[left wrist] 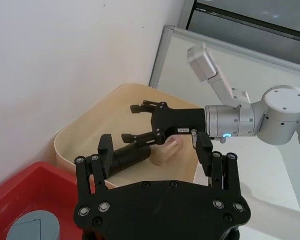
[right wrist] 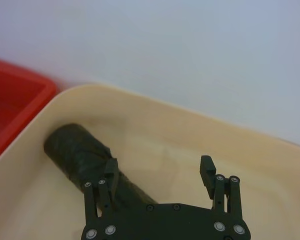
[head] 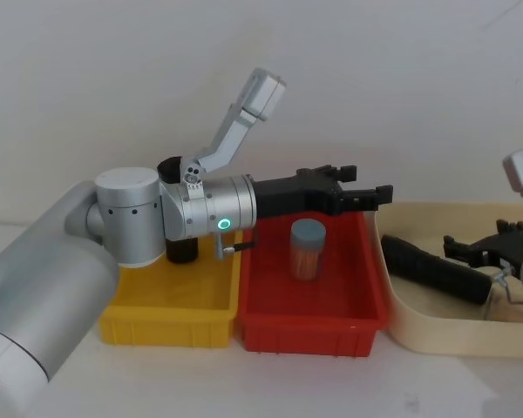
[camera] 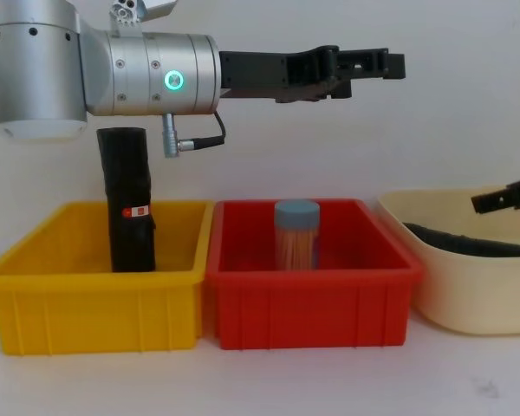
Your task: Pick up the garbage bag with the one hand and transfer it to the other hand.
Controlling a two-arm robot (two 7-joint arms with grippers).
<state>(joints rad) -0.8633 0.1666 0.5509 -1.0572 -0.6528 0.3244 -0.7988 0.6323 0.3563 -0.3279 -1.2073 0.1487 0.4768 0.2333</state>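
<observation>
Inside the beige tub [head: 436, 335], the bag [head: 436, 268] lies ungrasped; right gripper [head: 481, 248] spread above it, left gripper [head: 366, 193] spread, waiting.

Garbage bag [head: 434, 270]: plain matte black roll, lying on side in cream tub [head: 436, 335].

This looks like a robot test bench in a lab: a plain white table [head: 244, 383] set against a bare white wall [head: 113, 70], with nothing homely about it. Three sorting bins stand in a row across the head view, a yellow plastic bin [head: 170, 313] at about 8 o'clock, a red plastic bin [head: 314, 326] at 6 o'clock and a cream tub [head: 444, 335] at 4 o'clock. In the left wrist view a grey metal-framed partition panel [left wrist: 230, 65] closes off the space behind the bench.
</observation>
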